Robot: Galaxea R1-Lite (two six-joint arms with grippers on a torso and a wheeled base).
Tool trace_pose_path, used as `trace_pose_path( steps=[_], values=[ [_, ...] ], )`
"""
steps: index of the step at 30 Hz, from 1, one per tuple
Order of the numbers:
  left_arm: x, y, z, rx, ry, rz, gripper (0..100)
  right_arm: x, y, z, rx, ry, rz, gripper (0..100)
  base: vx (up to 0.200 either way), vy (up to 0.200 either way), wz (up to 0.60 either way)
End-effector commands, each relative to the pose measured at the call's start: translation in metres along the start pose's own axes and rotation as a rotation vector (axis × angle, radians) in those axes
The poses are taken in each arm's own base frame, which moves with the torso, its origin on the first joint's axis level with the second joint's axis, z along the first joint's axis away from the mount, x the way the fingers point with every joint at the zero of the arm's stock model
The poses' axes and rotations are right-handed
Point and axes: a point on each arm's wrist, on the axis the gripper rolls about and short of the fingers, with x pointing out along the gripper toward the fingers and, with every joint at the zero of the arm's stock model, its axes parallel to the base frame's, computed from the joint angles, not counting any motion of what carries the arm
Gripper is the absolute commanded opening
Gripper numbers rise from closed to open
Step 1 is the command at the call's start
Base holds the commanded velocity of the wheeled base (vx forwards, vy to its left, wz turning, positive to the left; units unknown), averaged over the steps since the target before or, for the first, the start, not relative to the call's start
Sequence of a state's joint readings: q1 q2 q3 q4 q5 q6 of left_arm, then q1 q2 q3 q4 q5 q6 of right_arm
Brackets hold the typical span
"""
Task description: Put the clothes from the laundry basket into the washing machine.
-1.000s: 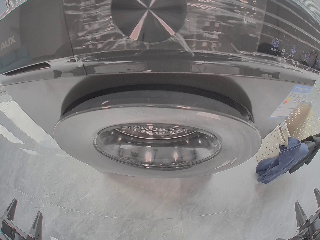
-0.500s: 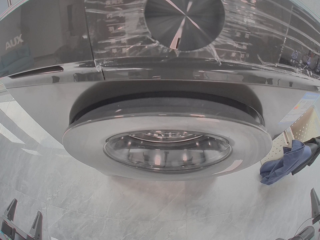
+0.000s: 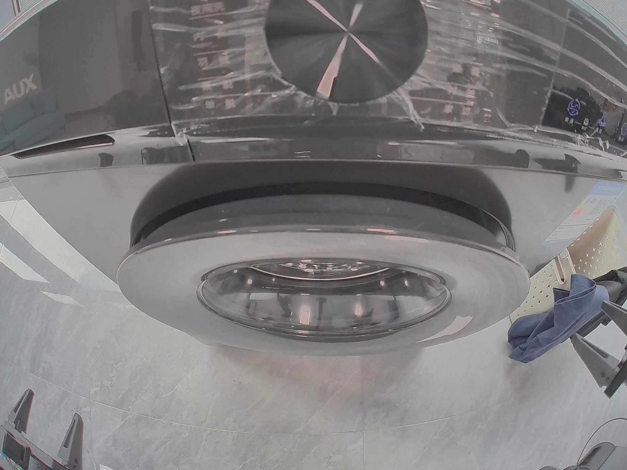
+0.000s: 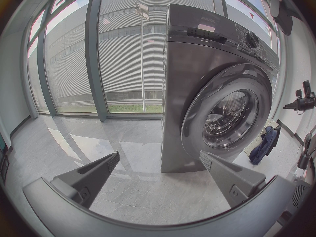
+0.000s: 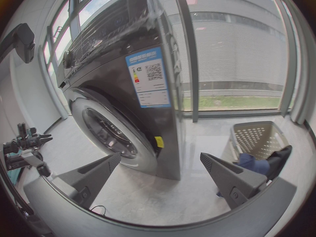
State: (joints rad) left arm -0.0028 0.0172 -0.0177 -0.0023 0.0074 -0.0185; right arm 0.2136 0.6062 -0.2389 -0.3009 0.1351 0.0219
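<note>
The task seemed hardly begun: the washing machine [image 3: 313, 164] had its door [image 3: 323, 295] shut, and the blue cloth [image 3: 555, 318] and a dark cloth [image 5: 279, 157] hung over the laundry basket [image 5: 256, 135] beside it. The right gripper [image 3: 604, 337], near them, and the left gripper [image 4: 158, 153] were open and empty.

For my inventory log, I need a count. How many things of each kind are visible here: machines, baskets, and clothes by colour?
washing machine: 1
laundry basket: 1
blue cloth: 1
black cloth: 1
Total: 4
</note>
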Motion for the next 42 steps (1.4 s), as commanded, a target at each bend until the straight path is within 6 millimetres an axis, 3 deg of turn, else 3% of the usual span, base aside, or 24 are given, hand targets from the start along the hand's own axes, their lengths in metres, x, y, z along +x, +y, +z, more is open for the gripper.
trace_pose_path(
  steps=[1, 9, 16, 23, 29, 36, 42],
  values=[
    [0.0, 0.0, -0.005, 0.0, 0.003, 0.0, 100, 0.068, 0.012, 0.011, 0.003, 0.14, 0.199, 100, 0.0, 0.0, 0.0],
    [0.0, 0.0, -0.005, 0.0, 0.003, 0.0, 100, 0.093, 0.031, 0.01, 0.065, 0.164, 0.314, 100, 0.0, 0.0, 0.0],
    [0.0, 0.0, -0.005, -0.001, 0.003, 0.0, 100, 0.108, 0.034, 0.005, 0.067, 0.162, 0.312, 100, 0.0, 0.0, 0.0],
    [0.0, 0.0, -0.005, -0.001, 0.003, 0.0, 100, 0.109, 0.034, 0.002, 0.065, 0.178, 0.314, 100, 0.0, 0.0, 0.0],
    [0.0, 0.0, -0.005, 0.0, 0.003, 0.0, 100, 0.088, 0.031, -0.02, 0.058, 0.24, 0.356, 100, 0.0, 0.0, 0.0],
    [0.0, 0.0, -0.005, 0.0, 0.003, -0.002, 100, 0.093, 0.03, -0.01, 0.063, 0.199, 0.354, 100, -0.143, 0.0, 0.0],
    [0.0, 0.0, -0.005, -0.001, 0.003, 0.0, 100, 0.09, 0.031, -0.019, 0.061, 0.239, 0.365, 100, -0.033, 0.0, 0.0]
  ],
)
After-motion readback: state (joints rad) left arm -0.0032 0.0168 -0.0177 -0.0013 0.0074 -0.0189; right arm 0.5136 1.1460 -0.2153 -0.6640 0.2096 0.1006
